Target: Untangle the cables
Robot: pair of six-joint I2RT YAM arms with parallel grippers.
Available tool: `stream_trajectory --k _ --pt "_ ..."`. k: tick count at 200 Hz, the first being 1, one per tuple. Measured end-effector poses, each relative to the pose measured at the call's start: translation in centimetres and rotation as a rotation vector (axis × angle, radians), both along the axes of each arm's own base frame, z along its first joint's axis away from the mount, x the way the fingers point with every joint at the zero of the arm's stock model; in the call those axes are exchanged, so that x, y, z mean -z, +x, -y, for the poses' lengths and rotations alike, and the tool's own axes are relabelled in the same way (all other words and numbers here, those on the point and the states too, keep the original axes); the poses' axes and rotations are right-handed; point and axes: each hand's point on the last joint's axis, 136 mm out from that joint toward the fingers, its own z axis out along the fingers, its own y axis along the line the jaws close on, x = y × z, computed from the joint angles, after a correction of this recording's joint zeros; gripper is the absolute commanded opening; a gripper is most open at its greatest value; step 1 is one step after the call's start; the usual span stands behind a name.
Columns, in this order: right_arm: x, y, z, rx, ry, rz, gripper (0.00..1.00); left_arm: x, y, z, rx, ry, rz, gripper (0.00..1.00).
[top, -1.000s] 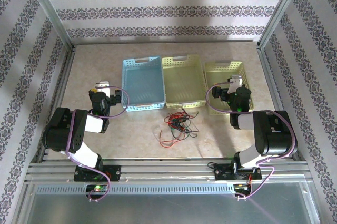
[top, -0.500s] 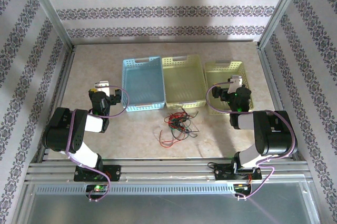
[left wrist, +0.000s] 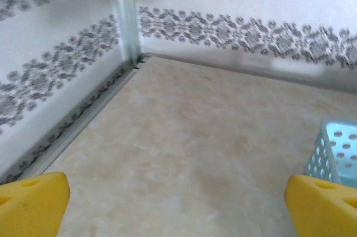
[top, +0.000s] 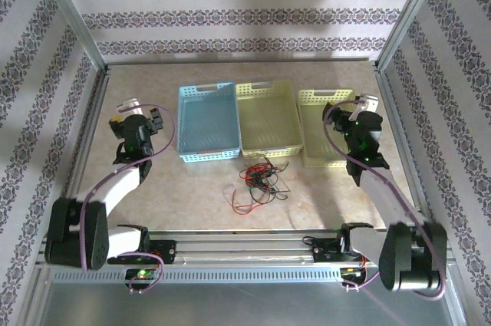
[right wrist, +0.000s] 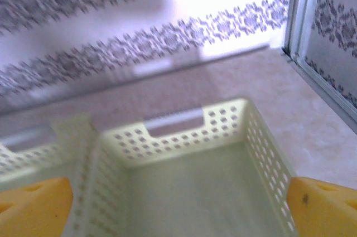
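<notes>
The cables, thin red, green and black wires, lie in one tangle on the table in front of the middle basket, and neither gripper touches them. My left gripper hangs left of the blue basket, far from the tangle. In the left wrist view it is open, with yellow fingertips wide apart over bare table. My right gripper is over the right pale yellow basket. In the right wrist view it is open and empty above that basket's floor.
Three empty baskets stand in a row at the back: blue, yellow-green and pale yellow. The blue basket's corner shows at the right of the left wrist view. Metal frame rails and patterned walls close in the table's sides.
Both arms have unfolded and stretched away from their bases. The left gripper went up and left, the right gripper up and right over the pale yellow basket. The cables have not moved.
</notes>
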Motion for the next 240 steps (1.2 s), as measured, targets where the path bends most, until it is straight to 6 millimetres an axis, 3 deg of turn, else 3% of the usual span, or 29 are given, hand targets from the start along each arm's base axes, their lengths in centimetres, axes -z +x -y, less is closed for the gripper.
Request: stream_trajectory --k 9,22,37,54,81,107,133,157,221,240 --pt "-0.4 -1.0 -1.8 -0.046 0.024 -0.014 0.98 0.0 -0.8 0.2 -0.02 -0.02 -0.026 0.99" --pt "0.2 -2.8 -6.2 -0.176 0.036 -0.077 0.98 0.0 -1.5 2.2 -0.004 -0.036 -0.072 0.99" --pt "1.7 -5.3 -11.6 -0.347 0.015 -0.172 0.98 0.2 -2.2 7.5 0.115 -0.043 -0.113 0.99" --pt "3.5 -8.7 -16.3 -0.521 -0.016 -0.281 0.85 1.2 -3.9 15.0 0.33 -0.052 -0.16 0.99" --pt "5.6 -11.8 -19.2 -0.622 -0.032 -0.432 0.61 4.2 -7.4 24.3 0.653 -0.078 -0.278 0.99" --pt "7.3 -12.6 -20.2 -0.628 -0.036 -0.545 0.55 7.9 -10.6 29.6 0.873 -0.123 -0.427 0.99" --pt "8.1 -12.6 -21.0 -0.619 -0.041 -0.626 0.56 10.0 -13.9 32.8 1.036 -0.146 -0.534 0.99" --pt "8.4 -12.2 -21.2 -0.6 -0.051 -0.674 0.56 10.6 -15.9 34.5 1.127 -0.146 -0.59 0.99" --pt "11.1 -12.9 -20.5 -0.539 -0.104 -0.803 0.55 9.3 -15.2 37.2 1.202 -0.126 -0.569 0.99" --pt "11.3 -12.8 -20.6 -0.536 -0.112 -0.816 0.47 9.8 -14.7 37.8 1.206 -0.105 -0.582 0.99"
